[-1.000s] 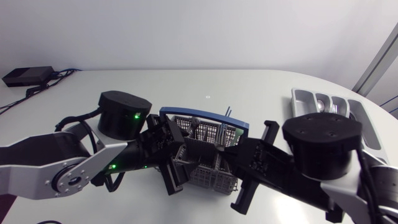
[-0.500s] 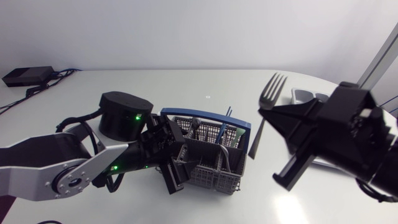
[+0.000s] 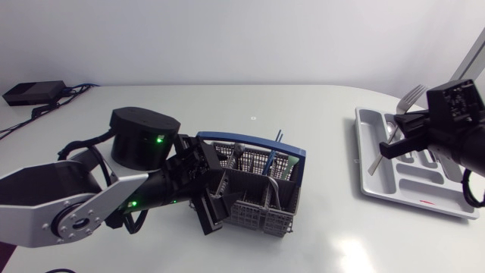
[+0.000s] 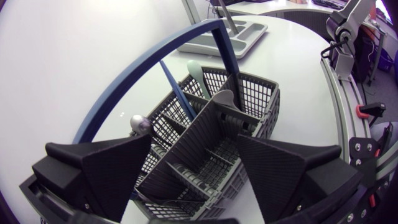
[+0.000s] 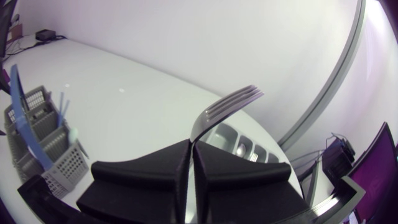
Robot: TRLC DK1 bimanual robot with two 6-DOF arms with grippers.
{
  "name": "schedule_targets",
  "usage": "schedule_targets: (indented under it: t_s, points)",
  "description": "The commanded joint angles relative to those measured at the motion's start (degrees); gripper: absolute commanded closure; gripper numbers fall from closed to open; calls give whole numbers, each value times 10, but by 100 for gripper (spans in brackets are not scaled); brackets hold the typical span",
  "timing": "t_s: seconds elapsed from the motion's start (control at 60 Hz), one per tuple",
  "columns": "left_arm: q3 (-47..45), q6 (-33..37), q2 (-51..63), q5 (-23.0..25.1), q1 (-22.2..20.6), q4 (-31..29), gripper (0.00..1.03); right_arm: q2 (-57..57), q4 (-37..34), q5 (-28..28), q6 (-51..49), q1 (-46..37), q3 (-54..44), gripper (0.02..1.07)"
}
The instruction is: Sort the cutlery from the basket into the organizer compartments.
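The grey mesh basket [image 3: 258, 205] with a blue bow handle stands mid-table, several utensils still upright in it. My left gripper [image 3: 219, 189] hovers over its near end, fingers open. A blue handle [image 4: 177, 93] and a pale green spoon [image 4: 199, 71] stick up ahead of it. Over at the right, my right gripper [image 3: 395, 144] is shut on a metal fork [image 3: 408, 98] above the grey organizer [image 3: 413, 186]. The fork [image 5: 224, 106] rises tines-up from between the pressed-together fingers [image 5: 191, 149].
The organizer [image 5: 239, 146] lies near the table's right edge, with cutlery in its far compartments. A bare stretch of white table separates it from the basket [image 5: 37, 124]. A black box with cables [image 3: 34, 92] sits at the far left corner.
My right arm lifted the fork out of the basket and carried it right, to above the organizer. The left arm and the basket stayed where they were.
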Motion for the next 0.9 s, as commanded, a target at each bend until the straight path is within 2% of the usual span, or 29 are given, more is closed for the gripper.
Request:
schedule_targets:
  t_s: [0.0,0.2,0.483,0.7,0.883]
  points:
    - [-6,1,-14,-5,2,-6,9,86,24,3,12,-43,34,101]
    - [-7,1,-38,-6,2,-26,9,262,34,60,13,-97,133,101]
    - [-10,8,-71,-1,4,-54,9,456,3,91,15,-197,293,101]
    - [-13,11,-75,0,6,-54,9,549,-28,91,25,-239,384,101]
    - [-17,11,-80,0,7,-56,8,562,-28,77,27,-265,411,101]
